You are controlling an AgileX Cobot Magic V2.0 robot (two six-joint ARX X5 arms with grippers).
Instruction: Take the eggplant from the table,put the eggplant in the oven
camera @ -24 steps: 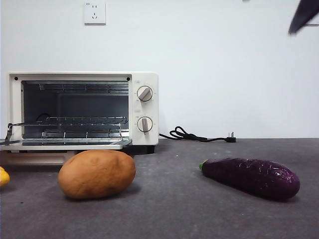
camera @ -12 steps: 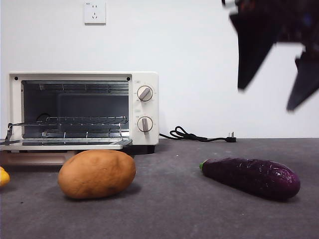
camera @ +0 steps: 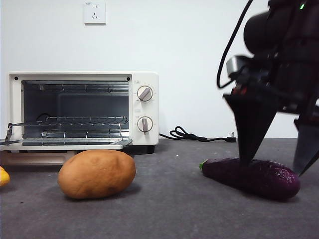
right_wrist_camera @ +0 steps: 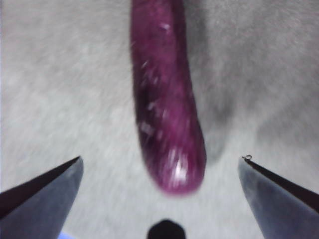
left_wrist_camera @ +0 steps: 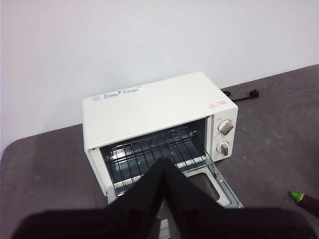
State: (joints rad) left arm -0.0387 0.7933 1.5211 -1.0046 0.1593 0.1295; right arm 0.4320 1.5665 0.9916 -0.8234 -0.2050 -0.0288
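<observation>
Front view: the flat dark grey matte counter [camera: 169, 209] runs across the whole scene below a white wall. On its far left stands the cream-white boxy toaster oven [camera: 82, 109], door dropped open, wire rack showing inside, two round knobs on its right panel. A big black arm comes down at the right, and its right gripper [camera: 276, 167] has its two pointed jaws spread wide, one on each side of the long glossy dark-purple eggplant [camera: 251, 177], not touching it as far as I can see. The eggplant lies on the counter, well to the right of the oven, green stem end toward the oven. A rounded brown-orange potato [camera: 96, 174] sits in front of the oven. The left gripper [left_wrist_camera: 165, 167] is held up high in front of the oven, jaws pressed together and empty. A black power cord [camera: 194, 136] lies by the wall.
</observation>
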